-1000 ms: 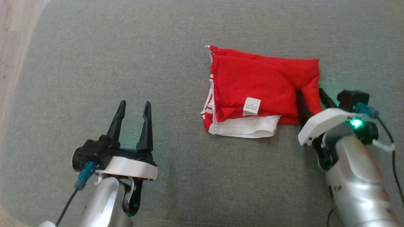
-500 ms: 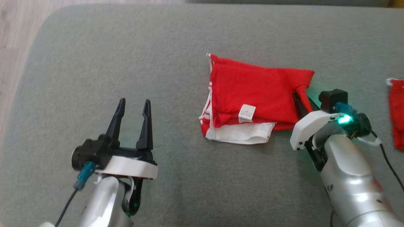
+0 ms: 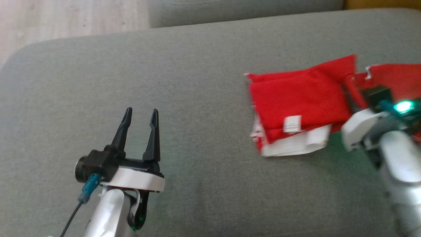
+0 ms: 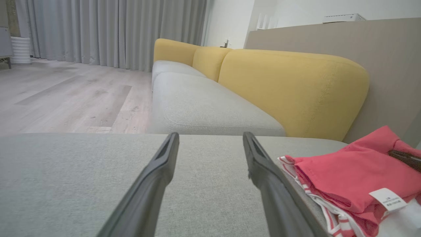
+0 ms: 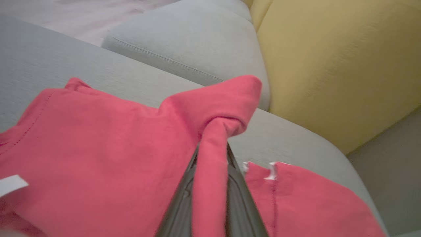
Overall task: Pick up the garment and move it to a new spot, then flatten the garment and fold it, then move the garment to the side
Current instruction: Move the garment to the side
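Garment (image 3: 296, 98), folded: corner newly clamped in right gripper (image 5: 212, 158), apart a second ago. Side move likely begun. Left gripper (image 3: 139, 115) spread.

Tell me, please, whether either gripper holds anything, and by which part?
The right gripper is shut on the folded red garment, pinching a bunched fold at its right edge. The left gripper is open, holding nothing.

Home living room, yellow-backed sofa (image 4: 289, 89), curtains (image 4: 108, 33), wood floor (image 4: 65, 95)
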### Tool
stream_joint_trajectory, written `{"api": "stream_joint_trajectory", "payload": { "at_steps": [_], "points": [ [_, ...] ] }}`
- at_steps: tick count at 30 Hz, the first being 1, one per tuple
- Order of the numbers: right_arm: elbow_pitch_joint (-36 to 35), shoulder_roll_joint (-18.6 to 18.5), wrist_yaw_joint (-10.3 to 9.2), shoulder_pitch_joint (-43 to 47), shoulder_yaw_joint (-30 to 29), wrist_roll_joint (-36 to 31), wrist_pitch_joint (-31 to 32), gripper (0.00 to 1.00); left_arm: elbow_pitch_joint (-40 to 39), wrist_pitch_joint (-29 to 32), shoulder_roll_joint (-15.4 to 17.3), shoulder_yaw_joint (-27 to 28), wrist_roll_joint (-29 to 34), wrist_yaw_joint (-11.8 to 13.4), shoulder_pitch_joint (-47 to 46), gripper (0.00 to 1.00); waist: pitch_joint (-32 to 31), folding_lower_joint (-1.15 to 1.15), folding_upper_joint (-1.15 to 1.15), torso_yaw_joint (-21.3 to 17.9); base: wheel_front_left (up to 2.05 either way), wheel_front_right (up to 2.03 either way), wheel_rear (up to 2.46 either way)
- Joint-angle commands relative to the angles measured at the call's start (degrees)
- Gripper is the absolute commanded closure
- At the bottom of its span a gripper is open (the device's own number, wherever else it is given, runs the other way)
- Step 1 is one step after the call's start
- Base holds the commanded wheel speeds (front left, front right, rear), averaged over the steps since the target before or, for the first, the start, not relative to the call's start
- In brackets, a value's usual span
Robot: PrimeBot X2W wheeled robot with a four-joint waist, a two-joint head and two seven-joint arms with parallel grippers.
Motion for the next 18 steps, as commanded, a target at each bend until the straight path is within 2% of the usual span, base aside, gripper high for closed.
{"api": "stream_joint_trajectory", "payload": {
  "at_steps": [1, 11, 15, 18],
  "points": [
    [-2.5, -2.0, -0.05, -1.7, 0.9, 0.6, 0.3, 1.0, -1.8, -0.5, 0.4, 1.8, 0.3, 0.1, -1.5, 0.0, 1.1, 0.01, 0.0, -1.0, 0.0, 0.0, 0.0],
    [-6.6, -17.0, -0.05, -2.8, -0.7, 3.5, 6.5, 1.0, -1.7, -0.5, 0.4, 2.3, 0.9, -0.5, -4.3, 0.0, 6.2, 0.01, 0.0, -1.9, 0.0, 0.0, 0.0],
    [-5.3, -21.3, -0.05, -2.9, -3.6, 3.8, 8.4, 1.0, -1.5, -0.5, 0.4, 2.2, 0.9, -0.8, -5.3, 0.0, 7.6, 0.01, 0.0, -1.5, 0.0, 0.0, 0.0],
    [-4.1, -23.0, -0.05, -2.8, -6.0, 3.7, 9.2, 1.0, -1.5, -0.5, 0.4, 2.4, 1.0, -0.9, -5.7, 0.0, 8.7, 0.01, 0.0, -1.4, 0.0, 0.0, 0.0]
  ]
}}
